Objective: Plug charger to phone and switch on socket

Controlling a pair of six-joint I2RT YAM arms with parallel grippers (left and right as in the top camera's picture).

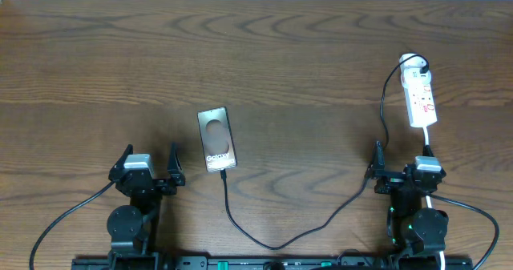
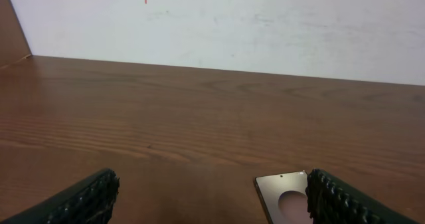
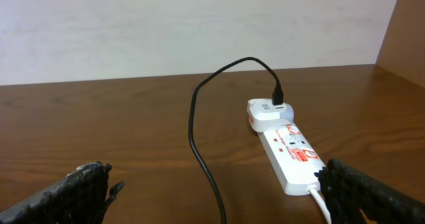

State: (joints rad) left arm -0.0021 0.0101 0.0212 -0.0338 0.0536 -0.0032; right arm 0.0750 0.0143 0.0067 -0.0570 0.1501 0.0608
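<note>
On the table (image 1: pixel 280 62), the phone (image 1: pixel 216 139) lies beside the left hand (image 1: pixel 150 163).

Lab-like: wooden table (image 1: pixel 256 54), plain wall (image 2: pixel 265 24)

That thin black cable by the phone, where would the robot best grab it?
Probably at the small plug tip by the near short edge of the phone, coming down from above with a finger on each side. The charger lies flat and is limp elsewhere; the left gripper, open, is nearest.
</note>
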